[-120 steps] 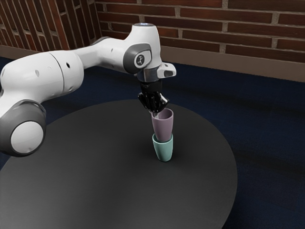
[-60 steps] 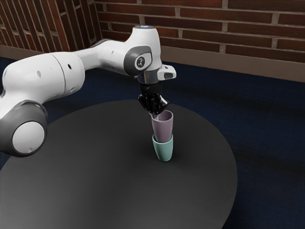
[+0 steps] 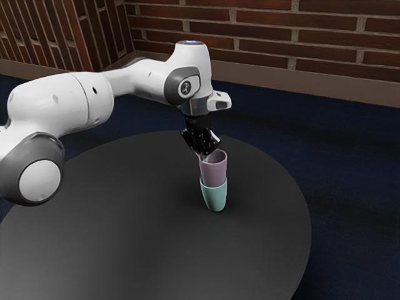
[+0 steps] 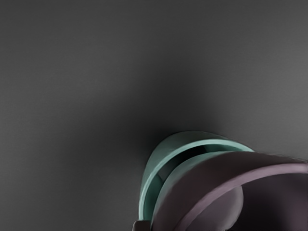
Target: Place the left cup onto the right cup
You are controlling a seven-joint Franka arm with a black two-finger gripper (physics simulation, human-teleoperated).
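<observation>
Brick wall [image 3: 300, 31], navy floor [image 3: 350, 137], round black table [image 3: 125, 250].

**Round black table, one cup on top**

The table [image 3: 125, 250] has a round, matte black top, plain all over. One thing stands directly on it: a teal cup [image 3: 214, 198], upright, base flat on the surface. In the exterior view the cup sits right of the top's centre, well in from the edge. A faint shadow rings its base.

mauve cup [image 3: 213, 167] base hidden, table [image 3: 125, 250] edge cropped
</observation>
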